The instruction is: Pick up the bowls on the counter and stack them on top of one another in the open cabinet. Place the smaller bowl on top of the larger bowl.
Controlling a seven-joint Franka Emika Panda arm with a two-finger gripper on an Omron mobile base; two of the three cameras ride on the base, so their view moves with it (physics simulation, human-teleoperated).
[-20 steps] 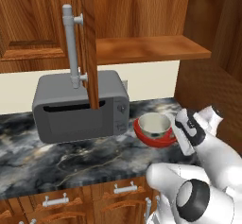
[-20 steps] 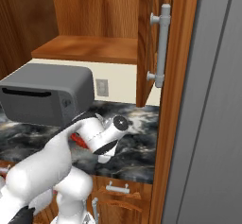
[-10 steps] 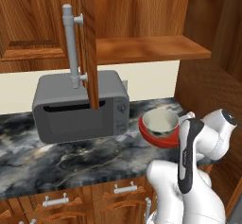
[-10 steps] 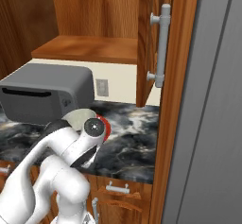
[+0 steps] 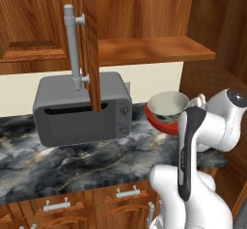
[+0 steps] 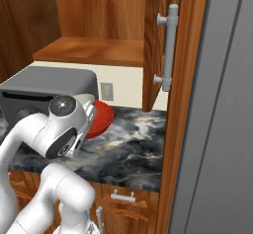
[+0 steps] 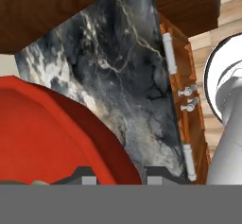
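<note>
Lifted higher than a moment ago, the glossy red bowl [image 5: 159,119] with the deep cream bowl [image 5: 167,105] nested inside hangs above the veined marble surface [image 5: 72,163], its rim pinched by the claw [image 7: 116,173].

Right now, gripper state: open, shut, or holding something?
Gripper: shut on the red bowl at its rim, with the cream bowl nested inside it, raised off the counter.

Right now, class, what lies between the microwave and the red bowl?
Only bare marble counter, seen in the left base view, separates the microwave from the red bowl.
</note>
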